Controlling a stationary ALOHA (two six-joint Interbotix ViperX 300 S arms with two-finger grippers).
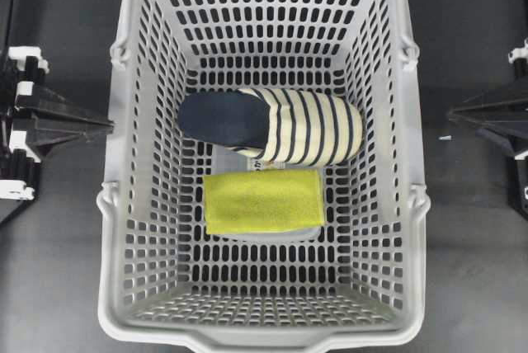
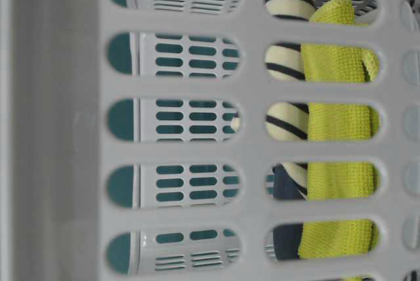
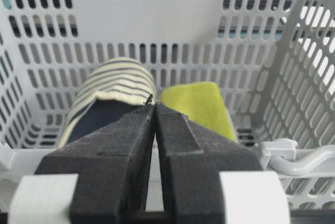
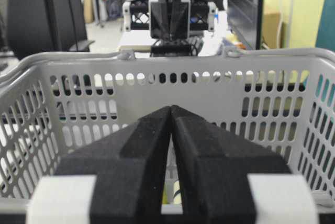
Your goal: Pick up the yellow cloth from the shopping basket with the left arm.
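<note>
Where slipper point(image 1: 280, 124) ends, yellow cloth point(image 1: 263, 200) lies flat, fuzzy.

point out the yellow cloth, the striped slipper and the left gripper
yellow cloth point(image 1: 263, 200), overhead view, middle of its top face
striped slipper point(image 1: 309, 126), overhead view, striped upper
left gripper point(image 3: 154, 105), left wrist view, closed fingertips

Robotics lab, monitor point(image 4: 245, 4), office chair point(image 4: 44, 12), cluttered desks

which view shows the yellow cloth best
The overhead exterior view: the whole yellow cloth lies flat on a pale plastic pack in the shopping basket beside the slipper. Table-level shows strips through slots; the left wrist shows part behind the left gripper; the right wrist shows only a sliver.
</note>
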